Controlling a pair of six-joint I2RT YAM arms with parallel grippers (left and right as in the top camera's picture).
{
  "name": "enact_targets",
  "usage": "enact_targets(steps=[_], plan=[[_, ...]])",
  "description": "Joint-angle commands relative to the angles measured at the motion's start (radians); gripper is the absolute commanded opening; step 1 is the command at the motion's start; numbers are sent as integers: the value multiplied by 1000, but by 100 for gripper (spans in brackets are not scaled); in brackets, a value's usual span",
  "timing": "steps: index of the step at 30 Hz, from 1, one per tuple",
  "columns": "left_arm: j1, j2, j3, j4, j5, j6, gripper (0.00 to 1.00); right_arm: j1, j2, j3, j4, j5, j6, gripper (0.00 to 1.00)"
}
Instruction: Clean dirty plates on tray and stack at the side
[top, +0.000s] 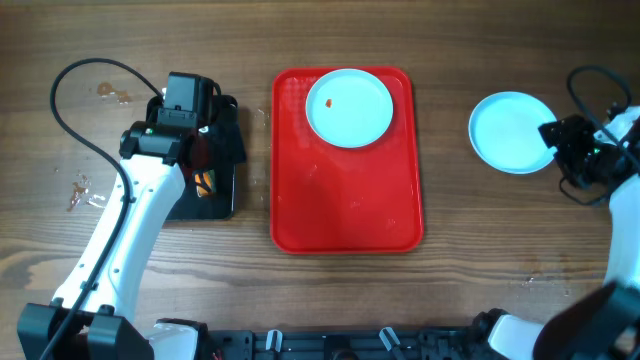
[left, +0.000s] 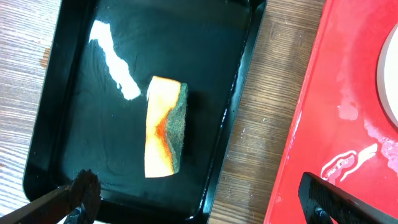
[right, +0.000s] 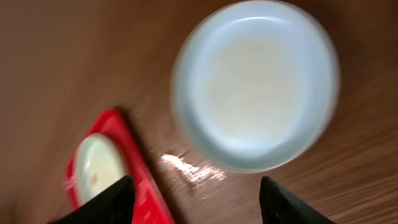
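Note:
A pale-blue plate (top: 349, 106) with a small orange-red spot lies at the far end of the red tray (top: 345, 205); both also show in the right wrist view, plate (right: 96, 165) and tray (right: 146, 186). A clean pale-blue plate (top: 510, 131) lies on the table right of the tray, seen large in the right wrist view (right: 256, 84). My right gripper (right: 198, 200) is open and empty just beside that plate. My left gripper (left: 199, 199) is open and empty above the black tray (left: 68, 74), near an orange-and-green sponge (left: 165, 127). A third plate is not visible.
The black tray (top: 222, 195) sits left of the red tray with a narrow strip of wood between them. Water smears glisten on the red tray (left: 348, 162) and on the table (right: 193, 168). Small stains mark the wood at far left (top: 85, 195).

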Motion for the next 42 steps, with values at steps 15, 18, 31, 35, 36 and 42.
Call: enact_targets(steps=[15,18,31,35,36,42], plan=[[2,2,2,-6,198,-29,100,553,-159,10,-153,148,-84,64],[2,1,2,-5,237,-29,100,561,-159,10,-162,148,-84,64],[-30,79,-77,9,97,-149,4,561,-159,10,-157,162,-85,64],[-26,122,-151,87,-27,-172,4,561,-159,10,-161,162,-84,63],[-22,132,-167,117,-27,-172,4,561,-159,10,-161,162,-85,64],[10,181,-204,140,-266,-161,4,561,-159,10,-165,162,-84,63]])
